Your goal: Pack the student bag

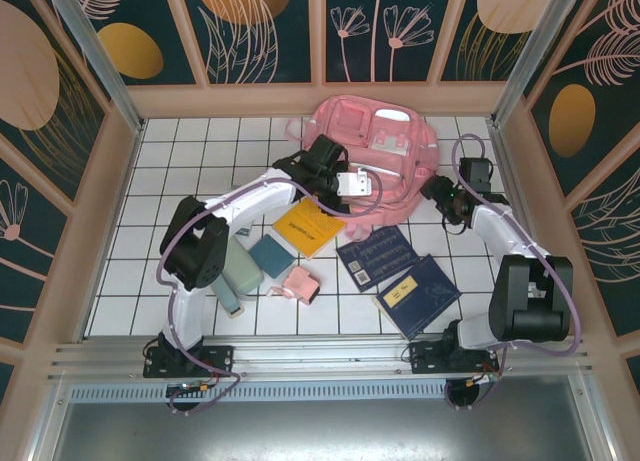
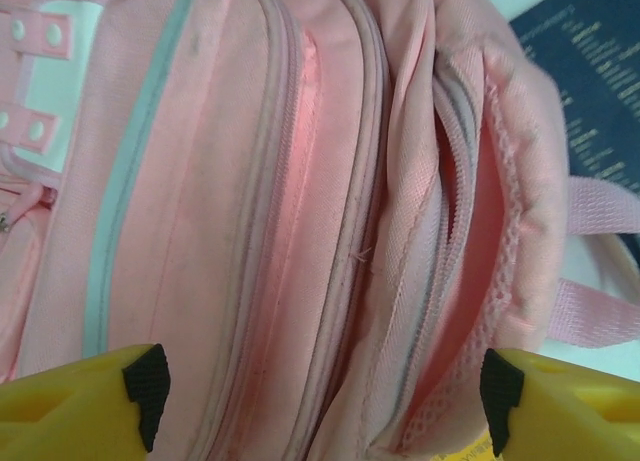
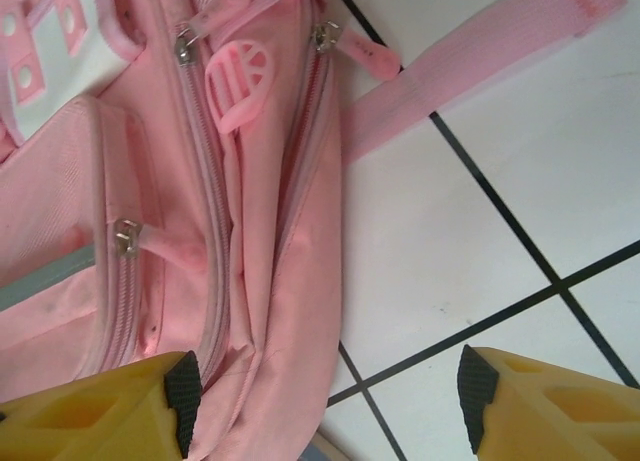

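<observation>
A white tiled table (image 1: pixel 175 171) with dark grid lines forms the floor of a booth. Its walls (image 1: pixel 255 26) are dark teal panels printed with pink and gold plants, set in pale wooden framing. A metal rail (image 1: pixel 300 353) runs along the bottom of the top view.

The student bag (image 1: pixel 370 151) lies at the upper centre of that view, near the back wall, front side up. The left gripper (image 1: pixel 372 188) reaches over the bag's lower edge with its fingers spread wide and gripping nothing. In its wrist view the bag's open zipped folds lie between the two yellow fingers (image 2: pixel 80 401). The right gripper (image 1: pixel 438 196) sits at the bag's right side, also spread wide and holding nothing, above bare tile where a pink strap (image 3: pixel 470 66) lies.

Below the bag lie a yellow book (image 1: pixel 310 227), a dark blue booklet (image 1: pixel 378 256), a dark blue book with a yellow label (image 1: pixel 418 294), a teal notebook (image 1: pixel 272 254), a grey-green case (image 1: pixel 240 266) and a small pink pouch (image 1: pixel 301 283).
</observation>
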`<control>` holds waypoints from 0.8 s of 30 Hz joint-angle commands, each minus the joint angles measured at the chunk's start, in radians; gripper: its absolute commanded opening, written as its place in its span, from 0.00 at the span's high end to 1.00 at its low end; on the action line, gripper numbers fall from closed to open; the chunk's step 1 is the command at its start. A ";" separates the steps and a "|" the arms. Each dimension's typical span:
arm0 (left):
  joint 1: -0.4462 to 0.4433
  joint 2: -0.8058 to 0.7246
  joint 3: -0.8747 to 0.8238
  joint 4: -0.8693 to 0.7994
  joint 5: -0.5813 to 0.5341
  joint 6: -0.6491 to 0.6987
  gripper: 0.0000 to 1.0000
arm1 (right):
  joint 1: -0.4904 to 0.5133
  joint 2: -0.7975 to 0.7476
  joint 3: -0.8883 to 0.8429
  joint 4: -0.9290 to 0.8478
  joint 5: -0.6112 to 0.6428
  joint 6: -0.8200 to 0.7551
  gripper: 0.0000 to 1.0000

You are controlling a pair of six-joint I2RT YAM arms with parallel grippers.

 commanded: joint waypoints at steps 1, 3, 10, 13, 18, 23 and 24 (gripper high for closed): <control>-0.007 0.035 -0.017 0.096 -0.095 0.010 0.20 | 0.008 -0.028 -0.042 0.047 -0.049 0.007 0.30; -0.007 0.028 -0.031 0.155 -0.111 -0.007 0.24 | 0.019 -0.026 -0.055 0.058 -0.061 0.008 0.31; -0.009 0.001 -0.031 0.200 -0.102 -0.017 0.38 | 0.053 -0.017 -0.081 0.072 -0.048 0.011 0.32; -0.008 0.001 -0.030 0.190 -0.093 -0.018 0.41 | 0.064 -0.010 -0.086 0.079 -0.048 0.013 0.32; -0.008 -0.015 -0.036 0.182 -0.071 -0.030 0.47 | 0.085 0.005 -0.084 0.082 -0.040 0.016 0.32; -0.009 -0.017 -0.030 0.186 -0.076 -0.025 0.48 | 0.101 0.017 -0.086 0.089 -0.038 0.023 0.32; -0.009 -0.009 -0.021 0.178 -0.077 -0.020 0.48 | 0.103 0.019 -0.084 0.087 -0.039 0.023 0.33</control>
